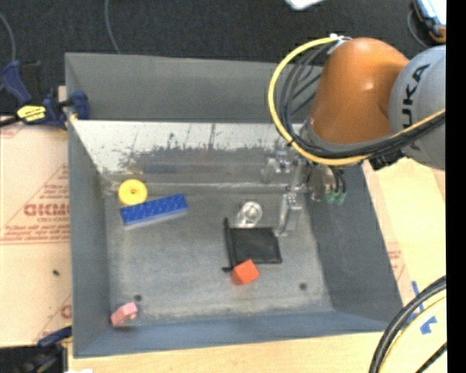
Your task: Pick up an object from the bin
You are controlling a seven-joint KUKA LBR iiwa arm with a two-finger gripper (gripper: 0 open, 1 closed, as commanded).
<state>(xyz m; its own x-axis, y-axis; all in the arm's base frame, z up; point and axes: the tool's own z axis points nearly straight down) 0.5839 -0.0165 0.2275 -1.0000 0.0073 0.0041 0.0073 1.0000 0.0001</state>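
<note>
currently, camera view: gripper [286, 225] hangs low in the right half of the bin [349, 286], under the orange wrist cover. cannot tell whether the pincer is released or clenched; nothing seen in its grasp.

nearest things: small silver round piece [250, 213] just left of the gripper, apart from it. black flat square [254, 247] just below and left, its upper right corner near the gripper tip. orange cube [245, 272] touches the square's lower left edge. well apart on the left: blue brick [154, 210], yellow disc [132, 192], pink bit [124, 313] in the lower left corner.

risks (judgement): the likely target is the silver round piece. it is shiny, rounded and small, so it could slip or roll aside if the closing is off-centre. the black flat square lies flush on the floor and offers little edge; a descent there may just press on it. a nudge could also push the orange cube along.

target look: metallic, glinting, roundish, lying alone on bare floor near the bin's middle; its exact shape is too small to tell.
</note>
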